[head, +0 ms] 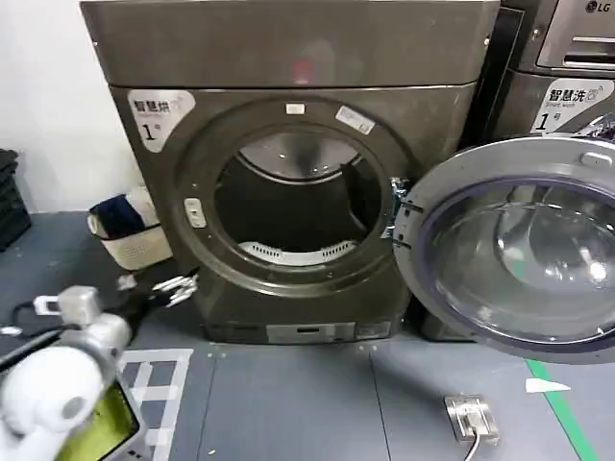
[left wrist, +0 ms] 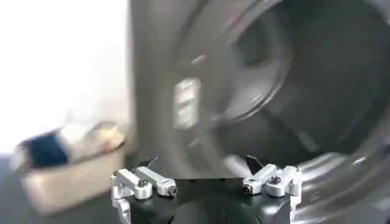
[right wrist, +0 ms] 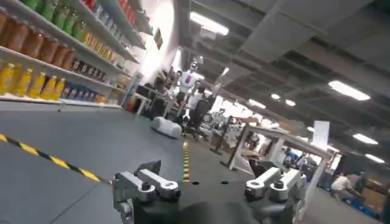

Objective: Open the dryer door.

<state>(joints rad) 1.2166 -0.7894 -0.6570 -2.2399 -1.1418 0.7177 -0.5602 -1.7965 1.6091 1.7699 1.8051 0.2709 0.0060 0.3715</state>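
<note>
1. The dryer door (head: pixel 514 245) stands swung wide to the right of the dryer (head: pixel 288 173), hanging on its hinge at the right edge of the round opening, its inner side and glass facing the room.
2. The drum (head: pixel 293 206) lies open to view, dark inside, with a pale ribbed strip at its lower edge.
3. The left gripper (head: pixel 176 287) hovers low, just beside the lower left of the dryer front, touching nothing; in the left wrist view its fingers (left wrist: pixel 143 181) are spread apart and hold nothing.
4. The right gripper (right wrist: pixel 210 189) points away at a room with shelves; its fingers are likewise spread and empty.
5. A basket (head: pixel 130 235) sits on the floor left of the dryer.
</note>
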